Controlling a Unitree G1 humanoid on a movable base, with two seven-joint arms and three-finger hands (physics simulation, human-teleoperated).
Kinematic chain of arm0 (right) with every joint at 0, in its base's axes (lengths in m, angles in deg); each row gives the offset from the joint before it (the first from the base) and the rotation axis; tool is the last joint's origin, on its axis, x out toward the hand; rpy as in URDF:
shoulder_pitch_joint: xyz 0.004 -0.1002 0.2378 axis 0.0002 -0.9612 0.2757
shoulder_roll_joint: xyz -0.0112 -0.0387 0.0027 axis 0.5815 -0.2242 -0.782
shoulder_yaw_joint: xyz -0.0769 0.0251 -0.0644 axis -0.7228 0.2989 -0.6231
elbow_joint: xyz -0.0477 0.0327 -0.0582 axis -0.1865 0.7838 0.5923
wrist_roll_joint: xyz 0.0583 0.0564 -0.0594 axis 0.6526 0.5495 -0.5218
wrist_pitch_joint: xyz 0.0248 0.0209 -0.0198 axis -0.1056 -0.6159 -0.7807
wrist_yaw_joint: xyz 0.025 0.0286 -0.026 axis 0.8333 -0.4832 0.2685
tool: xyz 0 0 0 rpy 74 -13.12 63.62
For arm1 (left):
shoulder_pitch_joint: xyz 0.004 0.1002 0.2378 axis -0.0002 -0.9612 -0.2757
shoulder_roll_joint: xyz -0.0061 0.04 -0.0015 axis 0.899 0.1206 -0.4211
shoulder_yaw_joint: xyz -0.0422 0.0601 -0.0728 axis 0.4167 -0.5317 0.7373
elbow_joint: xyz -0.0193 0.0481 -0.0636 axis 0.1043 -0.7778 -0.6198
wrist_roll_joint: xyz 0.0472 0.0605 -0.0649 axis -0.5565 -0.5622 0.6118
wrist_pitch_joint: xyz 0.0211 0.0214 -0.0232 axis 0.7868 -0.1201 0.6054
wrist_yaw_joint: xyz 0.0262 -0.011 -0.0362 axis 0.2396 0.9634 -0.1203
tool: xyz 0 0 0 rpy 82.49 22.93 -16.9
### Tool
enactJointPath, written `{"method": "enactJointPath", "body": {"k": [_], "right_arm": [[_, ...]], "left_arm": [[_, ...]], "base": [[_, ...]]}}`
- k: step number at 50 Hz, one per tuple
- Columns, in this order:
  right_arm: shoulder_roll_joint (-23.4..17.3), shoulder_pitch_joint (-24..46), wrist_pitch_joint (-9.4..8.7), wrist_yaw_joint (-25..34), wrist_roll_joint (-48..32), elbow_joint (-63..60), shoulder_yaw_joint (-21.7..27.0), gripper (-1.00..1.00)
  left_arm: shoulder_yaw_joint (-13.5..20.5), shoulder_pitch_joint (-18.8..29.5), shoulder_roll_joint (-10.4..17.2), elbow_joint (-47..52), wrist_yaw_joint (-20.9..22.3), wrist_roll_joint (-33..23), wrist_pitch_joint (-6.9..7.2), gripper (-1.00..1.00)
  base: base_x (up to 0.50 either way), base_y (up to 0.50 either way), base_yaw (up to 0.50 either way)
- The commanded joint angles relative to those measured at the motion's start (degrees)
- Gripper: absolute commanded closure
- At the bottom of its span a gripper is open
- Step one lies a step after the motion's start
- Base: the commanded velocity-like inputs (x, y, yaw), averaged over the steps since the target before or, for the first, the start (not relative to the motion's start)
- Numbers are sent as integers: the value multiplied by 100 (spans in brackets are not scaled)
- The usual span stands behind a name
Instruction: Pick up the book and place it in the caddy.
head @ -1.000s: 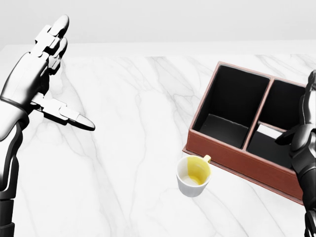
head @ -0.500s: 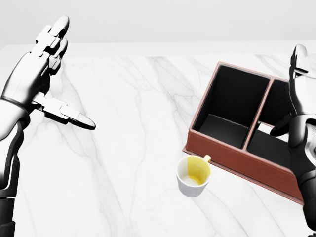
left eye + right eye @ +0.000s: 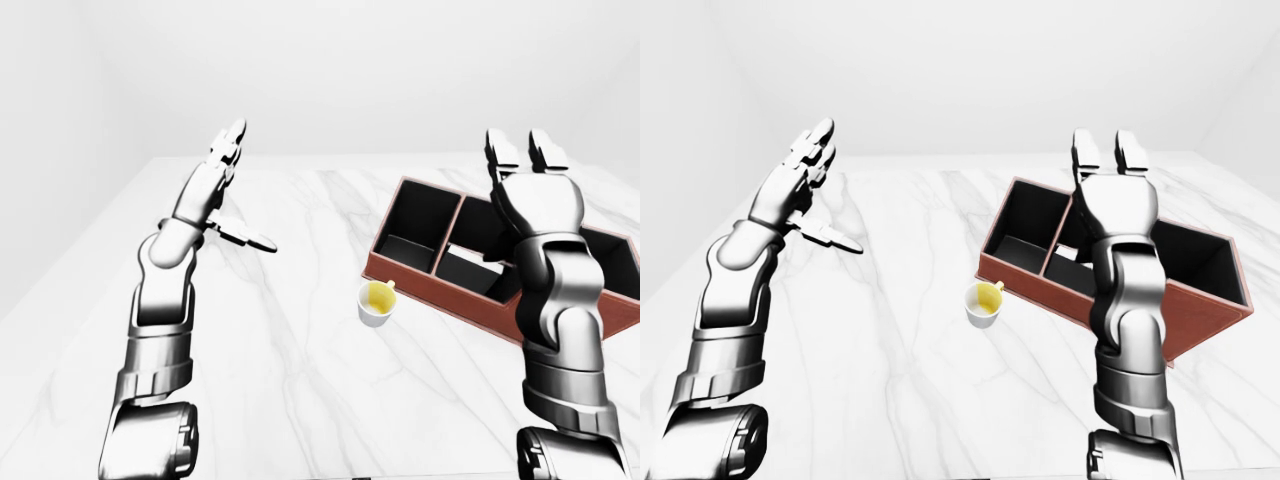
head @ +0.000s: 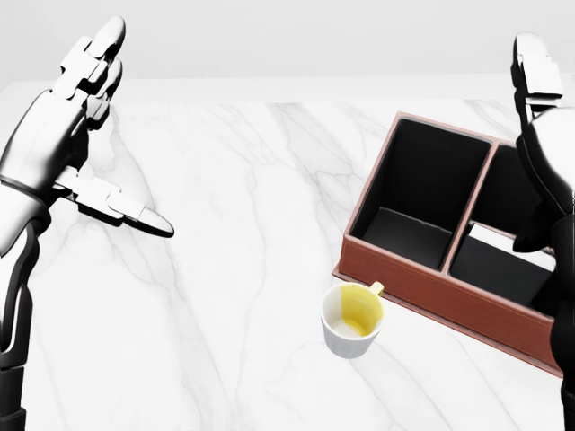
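Lying in caddy (image 4: pixel 422 274), book (image 4: pixel 499 265), right hand (image 3: pixel 535 205) above, fingers (image 3: pixel 497 152) spread

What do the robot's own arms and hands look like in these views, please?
Both arms are glossy silver-grey metal, built from rounded, ribbed segments with darker joint bands. The left hand and right hand each have a broad plated palm and three blocky, segmented fingers with tapered tips. No cables, markings or sleeves are visible.

Glossy silver-black segmented arms (image 3: pixel 165 300)

No text, label, brand, number or sign can be read on anything in these views; every surface is unmarked.
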Motion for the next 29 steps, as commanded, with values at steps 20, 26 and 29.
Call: {"method": "enactJointPath", "body": {"k": [20, 26, 29], "right_arm": [[282, -897, 0, 2153, 2255, -5194, 2220, -100], [451, -414, 0, 2153, 2962, -5195, 3894, -100], [339, -84, 0, 2153, 3093, -5195, 4579, -100]], "left_arm": [[287, -1639, -307, 4252, 429, 190, 0, -100], [684, -1997, -302, 5375, 544, 480, 0, -100], [852, -2198, -324, 6080, 610, 633, 0, -100]], "base": [[0, 0, 0], [0, 0, 0], [0, 0, 0]]}}
